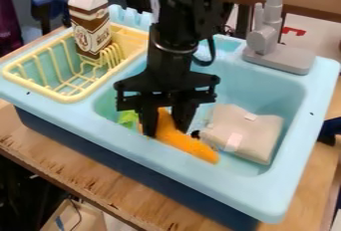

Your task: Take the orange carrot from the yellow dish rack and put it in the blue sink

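Claw [165, 132] at orange object [192, 145] in sink [265, 91]

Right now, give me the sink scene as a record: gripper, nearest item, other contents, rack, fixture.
gripper: black two-finger gripper, low in the light-blue plastic toy sink
jaws: apart, orange item's upper end between them; firm hold unclear
nearest item: long orange toy-like piece, lying slanted
other contents: beige soft-looking bundle, right of orange piece in image; bright-green item, partly hidden, left of gripper in image
rack: yellow plastic dish rack, holding upright brown-and-white carton
fixture: grey plastic faucet, at sink's far edge
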Controlling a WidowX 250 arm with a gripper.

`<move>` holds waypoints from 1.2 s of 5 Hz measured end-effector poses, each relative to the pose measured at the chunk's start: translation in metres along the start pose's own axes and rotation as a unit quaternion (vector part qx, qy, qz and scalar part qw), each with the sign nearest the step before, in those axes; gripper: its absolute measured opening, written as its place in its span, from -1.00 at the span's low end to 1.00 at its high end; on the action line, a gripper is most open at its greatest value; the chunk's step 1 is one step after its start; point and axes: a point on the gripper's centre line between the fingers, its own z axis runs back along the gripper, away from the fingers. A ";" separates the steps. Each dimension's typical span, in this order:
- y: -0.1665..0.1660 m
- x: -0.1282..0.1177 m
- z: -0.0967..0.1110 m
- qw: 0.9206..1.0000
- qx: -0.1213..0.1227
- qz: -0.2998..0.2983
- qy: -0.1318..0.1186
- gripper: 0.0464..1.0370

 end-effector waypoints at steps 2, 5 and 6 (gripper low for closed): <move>0.003 0.011 -0.004 1.000 -0.006 -0.006 0.009 0.79; -0.001 0.026 0.031 0.998 0.007 -0.026 -0.050 0.90; -0.005 0.023 0.071 0.991 0.009 -0.091 -0.098 0.90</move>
